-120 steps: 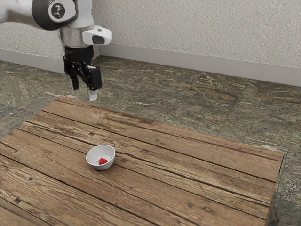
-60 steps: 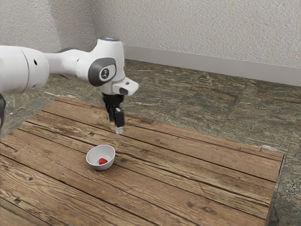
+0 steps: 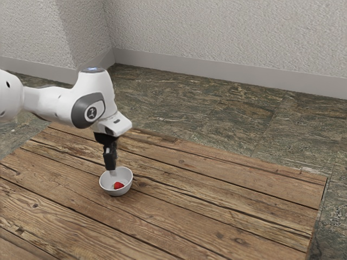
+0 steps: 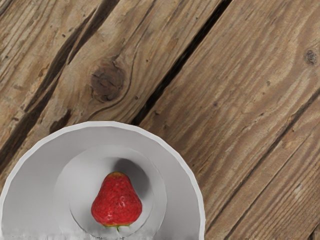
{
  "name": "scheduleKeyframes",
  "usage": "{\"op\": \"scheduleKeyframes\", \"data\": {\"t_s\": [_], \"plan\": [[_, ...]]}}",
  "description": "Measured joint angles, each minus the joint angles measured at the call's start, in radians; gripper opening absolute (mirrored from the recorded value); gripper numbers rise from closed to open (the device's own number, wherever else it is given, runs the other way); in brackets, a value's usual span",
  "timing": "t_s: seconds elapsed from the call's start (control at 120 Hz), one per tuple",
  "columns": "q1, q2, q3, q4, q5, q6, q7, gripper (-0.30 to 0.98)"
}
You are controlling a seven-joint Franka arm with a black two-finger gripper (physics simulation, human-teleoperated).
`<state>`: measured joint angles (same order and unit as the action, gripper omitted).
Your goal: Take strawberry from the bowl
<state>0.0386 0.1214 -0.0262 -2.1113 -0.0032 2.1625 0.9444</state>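
Exterior view: gripper [image 3: 112,172] pointing down at the white bowl [image 3: 126,189], close above the strawberry [image 3: 118,186]; whether it is apart or together, I cannot tell. The strawberry lies inside the bowl, on its bottom. Under the bowl is the wooden counter [image 3: 217,211].

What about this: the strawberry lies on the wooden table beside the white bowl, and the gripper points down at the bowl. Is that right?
Not quite: the strawberry isn't beside the white bowl; it lies inside it, as the wrist view shows. The rest stands: the table is wooden, and the gripper points down at the bowl.
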Motion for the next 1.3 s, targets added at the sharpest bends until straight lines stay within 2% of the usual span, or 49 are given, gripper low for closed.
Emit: {"op": "scheduleKeyframes", "data": {"t_s": [0.2, 0.433, 0.792, 0.967, 1.15, 1.3], "plan": [[0.007, -0.075, 0.03, -0.101, -0.03, 0.044, -0.023, 0.68], [-0.014, -0.048, 0.031, -0.108, -0.036, 0.083, -0.096, 0.67], [-0.016, -0.03, 0.032, -0.107, -0.015, 0.114, -0.12, 0.65], [-0.015, -0.015, 0.032, -0.107, 0.017, 0.13, -0.118, 0.65], [-0.02, -0.02, 0.032, -0.112, 0.022, 0.141, -0.117, 0.43], [-0.02, -0.021, 0.032, -0.113, 0.023, 0.145, -0.116, 0.33]]}}
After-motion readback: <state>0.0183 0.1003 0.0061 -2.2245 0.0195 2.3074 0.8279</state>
